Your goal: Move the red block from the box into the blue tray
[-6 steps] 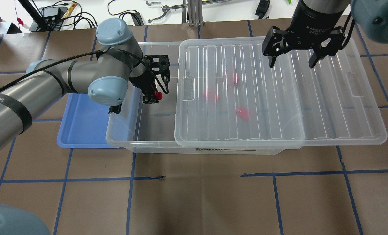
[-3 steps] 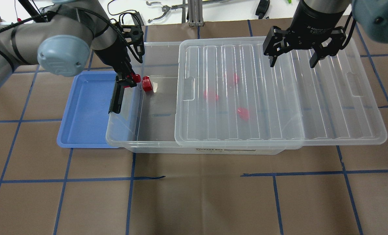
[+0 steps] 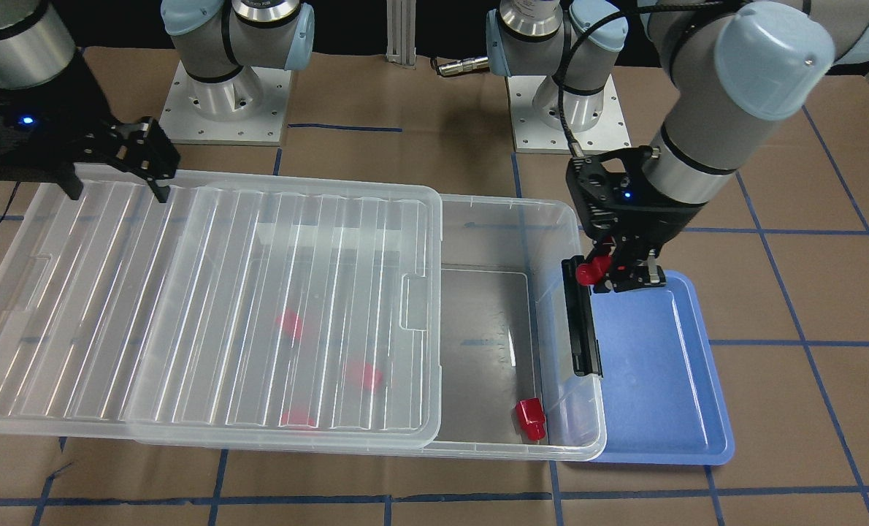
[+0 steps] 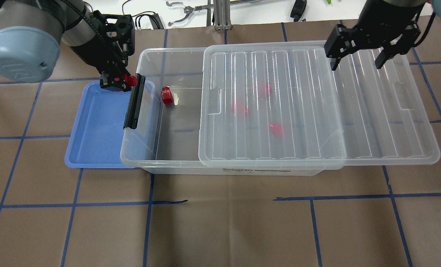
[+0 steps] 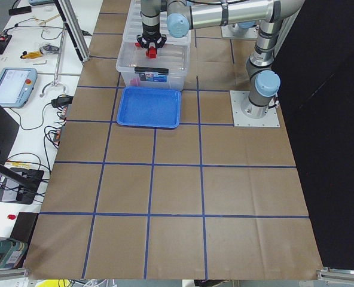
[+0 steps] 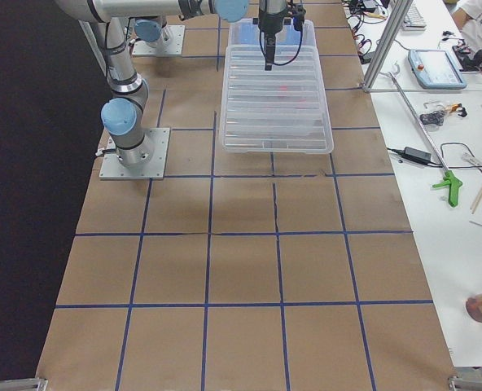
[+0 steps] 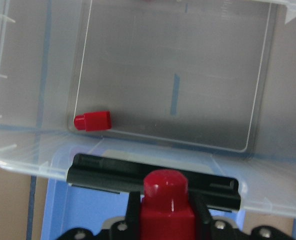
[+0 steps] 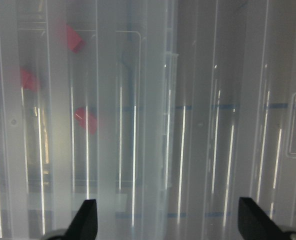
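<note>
My left gripper [image 4: 118,82] is shut on a red block [image 4: 131,79], with the stub sticking out in front. It hangs over the far right corner of the blue tray [image 4: 94,126], just outside the box's black latch [image 4: 133,105]. The wrist view shows the held block [image 7: 165,200] above the latch. The clear box [image 4: 141,148] lies beside the tray with its ribbed lid [image 4: 317,111] slid to the right. One red block [image 4: 166,95] lies in the uncovered left end. Three more show dimly under the lid [image 4: 264,89]. My right gripper [image 4: 357,61] is open and empty above the lid's far side.
The tray's right edge is tucked under the box's left rim [image 3: 588,446]. The arm bases [image 3: 223,102] stand in front of the box. Cables and tools [image 4: 191,9] lie on the white bench past the table's far edge. Brown table surface [image 4: 220,222] lies in front of the box.
My left gripper has carried the red block left, out of the box's open end, to the tray's far corner. My right gripper has shifted a little right, still open.
</note>
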Robot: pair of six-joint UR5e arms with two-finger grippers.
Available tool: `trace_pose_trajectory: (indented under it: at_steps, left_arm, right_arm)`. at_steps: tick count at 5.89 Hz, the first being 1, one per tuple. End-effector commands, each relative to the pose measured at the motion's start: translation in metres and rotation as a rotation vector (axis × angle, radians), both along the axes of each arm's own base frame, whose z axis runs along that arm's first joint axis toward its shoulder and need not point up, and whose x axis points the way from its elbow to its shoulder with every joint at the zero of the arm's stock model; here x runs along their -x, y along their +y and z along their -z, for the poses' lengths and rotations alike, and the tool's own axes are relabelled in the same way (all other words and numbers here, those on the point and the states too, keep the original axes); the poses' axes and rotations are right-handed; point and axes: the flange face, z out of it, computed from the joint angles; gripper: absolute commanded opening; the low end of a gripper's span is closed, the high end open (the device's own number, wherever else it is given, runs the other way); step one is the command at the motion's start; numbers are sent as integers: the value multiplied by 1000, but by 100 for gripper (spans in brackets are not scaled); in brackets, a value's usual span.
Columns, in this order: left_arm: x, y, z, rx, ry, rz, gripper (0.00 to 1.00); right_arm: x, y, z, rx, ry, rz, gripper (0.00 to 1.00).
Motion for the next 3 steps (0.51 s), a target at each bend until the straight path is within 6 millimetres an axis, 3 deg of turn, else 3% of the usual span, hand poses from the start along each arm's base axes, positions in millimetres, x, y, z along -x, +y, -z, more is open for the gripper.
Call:
trace_pose_trajectory:
  at_steps: [1, 2, 3]
  left_arm:
    - [-81, -6, 20, -17, -1, 61, 23]
    - [-103, -18, 62, -6, -13, 129, 23]
    - [-106, -17, 103, -9, -14, 134, 23]
  right_arm:
    - [116, -6, 20, -39, -11, -31, 100]
    - [164, -7, 36, -62, -25, -44, 100]
    - [207, -14, 56, -65, -32, -44, 100]
